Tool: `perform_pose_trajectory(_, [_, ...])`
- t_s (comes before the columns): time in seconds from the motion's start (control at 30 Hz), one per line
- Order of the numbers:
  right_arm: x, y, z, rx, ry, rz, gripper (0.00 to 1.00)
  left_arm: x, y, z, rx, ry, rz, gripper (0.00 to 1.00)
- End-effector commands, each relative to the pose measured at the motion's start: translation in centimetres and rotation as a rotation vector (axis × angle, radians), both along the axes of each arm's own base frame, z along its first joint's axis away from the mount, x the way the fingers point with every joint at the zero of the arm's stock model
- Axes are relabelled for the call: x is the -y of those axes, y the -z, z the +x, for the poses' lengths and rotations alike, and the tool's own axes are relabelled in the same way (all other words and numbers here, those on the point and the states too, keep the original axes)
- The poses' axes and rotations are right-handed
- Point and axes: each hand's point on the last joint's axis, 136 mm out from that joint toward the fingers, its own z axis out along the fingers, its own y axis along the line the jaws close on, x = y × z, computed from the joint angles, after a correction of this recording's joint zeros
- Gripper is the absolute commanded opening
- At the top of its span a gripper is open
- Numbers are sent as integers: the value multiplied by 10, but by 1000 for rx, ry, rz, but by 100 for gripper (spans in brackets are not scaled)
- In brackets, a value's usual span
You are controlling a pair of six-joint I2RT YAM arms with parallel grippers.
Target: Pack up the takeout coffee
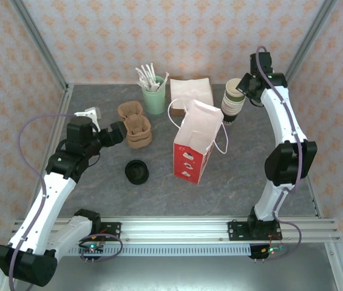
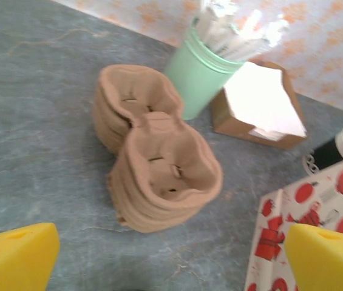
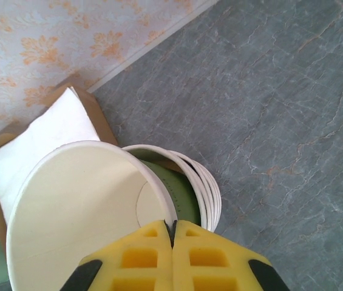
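My right gripper (image 3: 171,227) is shut on the rim of the takeout coffee's paper cup (image 3: 80,212), cream-white inside and olive-green outside. The cup tilts up out of the stack of nested cups (image 3: 204,185) at the back right of the table (image 1: 232,104). From above, the right gripper (image 1: 242,88) sits against that top cup (image 1: 234,86). The round black lid (image 1: 136,172) lies on the table in front of the left arm. My left gripper (image 1: 118,132) is open, its yellow fingers (image 2: 13,254) spread just short of a stack of brown pulp cup carriers (image 2: 159,163).
An open red-and-white paper bag (image 1: 194,145) stands mid-table, and its corner (image 2: 317,230) is near my left gripper. A mint-green cup of white stirrers (image 1: 154,100) and a box of white napkins (image 1: 191,91) stand at the back. Walls close in on three sides.
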Motion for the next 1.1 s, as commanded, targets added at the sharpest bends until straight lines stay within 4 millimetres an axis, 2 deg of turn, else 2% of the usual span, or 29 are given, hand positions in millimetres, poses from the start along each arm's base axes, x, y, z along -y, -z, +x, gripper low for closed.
perform_pose_trajectory(0.0, [3,-56,-24,100,3,-23,0,23,-17,-3,52,108,8,95])
perform_pose_trajectory(0.17, [4,-90,-43,169,6,-15,0,46,4,-7,5,219,81,92])
perform_pose_trajectory(0.3, [6,-122,-63,237,8,-6,0,73,21,-15,7,340,128,90])
perform_pose_trajectory(0.4, [6,-146,-83,278,3,3,0,98,33,-26,22,458,171,87])
perform_pose_trajectory(0.6, [-1,-190,-133,364,-33,58,0,148,70,-44,89,672,182,76])
perform_pose_trajectory(0.8, [-8,-210,-189,400,-86,108,0,176,84,-45,155,785,173,68])
perform_pose_trajectory(1.07, [-19,-224,-236,432,-148,165,0,220,91,-39,213,925,151,58])
